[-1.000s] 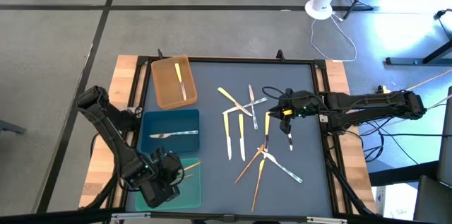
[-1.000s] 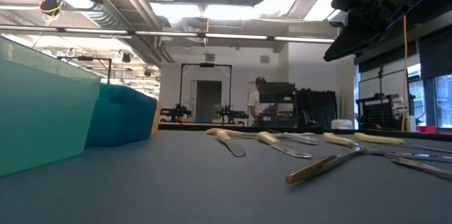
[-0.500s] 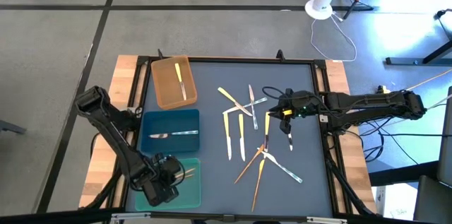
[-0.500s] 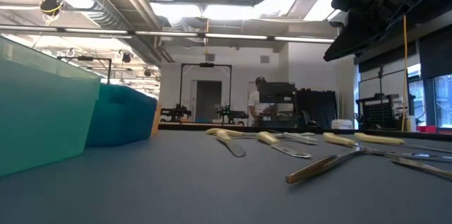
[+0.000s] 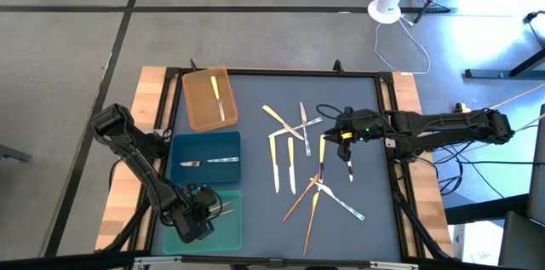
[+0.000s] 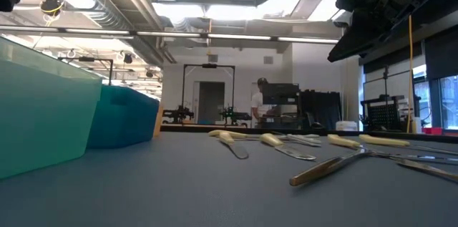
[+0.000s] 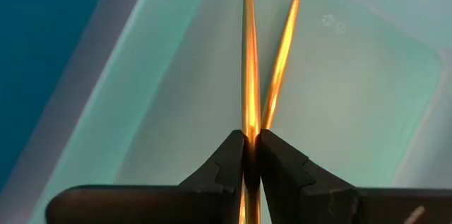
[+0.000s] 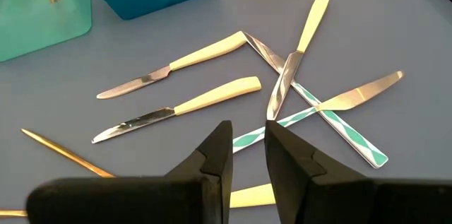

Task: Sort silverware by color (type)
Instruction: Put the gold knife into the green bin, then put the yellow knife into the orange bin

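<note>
Silverware: thin orange-gold utensil (image 7: pixel 249 61) clamped in left gripper (image 5: pixel 201 216) jaws over pale teal flat tray (image 5: pixel 230 229); gripper has lowered toward tray since a second ago. Yellow-handled knives (image 8: pixel 185 102) scattered on grey-blue worktop (image 5: pixel 366 134) right of tray. Right gripper (image 8: pixel 247 155) hovers above, jaws slightly apart, empty.

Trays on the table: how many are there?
3, in a row on the left: brown tray at one end, blue tray in the middle, teal tray at the other.
</note>
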Motion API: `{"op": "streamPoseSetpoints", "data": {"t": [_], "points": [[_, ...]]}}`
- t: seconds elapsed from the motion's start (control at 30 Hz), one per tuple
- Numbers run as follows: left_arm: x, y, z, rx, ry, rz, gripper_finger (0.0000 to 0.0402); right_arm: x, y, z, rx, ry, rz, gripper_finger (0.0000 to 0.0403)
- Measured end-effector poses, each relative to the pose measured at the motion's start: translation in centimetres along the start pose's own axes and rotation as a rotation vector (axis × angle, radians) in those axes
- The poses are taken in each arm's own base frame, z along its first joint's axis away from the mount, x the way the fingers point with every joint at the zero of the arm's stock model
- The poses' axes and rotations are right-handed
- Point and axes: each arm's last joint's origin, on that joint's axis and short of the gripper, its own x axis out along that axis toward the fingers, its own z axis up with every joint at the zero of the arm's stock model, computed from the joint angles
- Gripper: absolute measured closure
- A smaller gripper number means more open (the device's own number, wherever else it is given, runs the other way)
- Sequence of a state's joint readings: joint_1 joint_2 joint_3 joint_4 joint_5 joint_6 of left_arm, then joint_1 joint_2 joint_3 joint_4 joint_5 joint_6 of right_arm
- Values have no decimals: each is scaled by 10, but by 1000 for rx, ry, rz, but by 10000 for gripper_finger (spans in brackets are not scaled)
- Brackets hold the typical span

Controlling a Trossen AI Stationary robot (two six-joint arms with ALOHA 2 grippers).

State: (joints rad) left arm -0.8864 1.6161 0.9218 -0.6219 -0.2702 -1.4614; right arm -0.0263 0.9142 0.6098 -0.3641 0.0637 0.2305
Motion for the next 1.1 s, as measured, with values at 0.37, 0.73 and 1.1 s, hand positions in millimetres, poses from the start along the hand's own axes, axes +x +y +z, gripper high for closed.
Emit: {"op": "streamPoseSetpoints", "data": {"t": [0.37,0.73,1.1], "points": [[2,3,-1,-52,24,6,365,0,0,0,0,0,0,331],[3,4,-1,-135,74,17,361,0,0,0,0,0,0,331],[3,5,-1,-161,74,32,267,0,0,0,0,0,0,331]]}}
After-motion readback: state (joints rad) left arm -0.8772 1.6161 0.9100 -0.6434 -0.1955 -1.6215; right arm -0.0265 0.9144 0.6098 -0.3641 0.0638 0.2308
